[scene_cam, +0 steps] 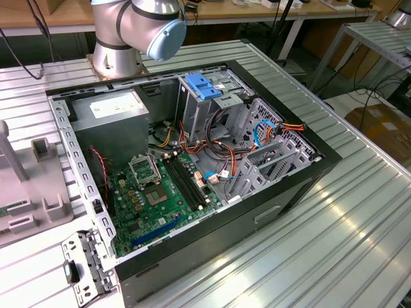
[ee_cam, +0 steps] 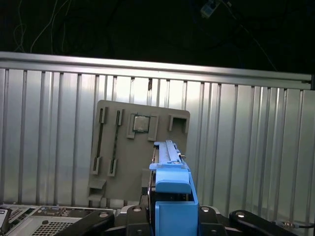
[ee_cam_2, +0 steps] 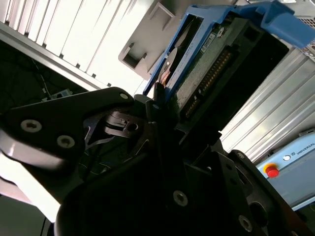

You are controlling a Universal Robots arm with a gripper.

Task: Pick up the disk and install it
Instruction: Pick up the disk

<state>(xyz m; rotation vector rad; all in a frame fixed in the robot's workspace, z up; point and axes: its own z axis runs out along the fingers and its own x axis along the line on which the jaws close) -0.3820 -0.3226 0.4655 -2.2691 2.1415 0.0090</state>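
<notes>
Closest to the lens in the second wrist view is the black body of the gripper (ee_cam_2: 172, 108), its linkage plates and bolt heads taking up the near half of the picture. One dark finger (ee_cam_2: 158, 97) presses flat against the side of the disk (ee_cam_2: 214, 59). The jaws stand closed in on the disk's two sides, as narrow as its thickness allows.

The disk reaches lengthwise away from the wrist, a dark slab with a green circuit board face inside its light-blue carrier. In the first wrist view it is seen end-on (ee_cam: 171, 194), a blue end cap near the camera and its long edge running toward the grey fixture plate (ee_cam: 123, 162) below. It hangs in the air over that plate, clear of it. The plate lies on the ribbed metal table (ee_cam: 246, 147) and carries a small square chip (ee_cam: 140, 124) in one recess.

In the exterior view the arm (scene_cam: 138, 25) rises from its base at the far side of the open computer case (scene_cam: 302, 173), its shoulder joint turned toward the exterior view's right. A blue bracket (scene_cam: 202, 86) sits in the case's drive cage.
</notes>
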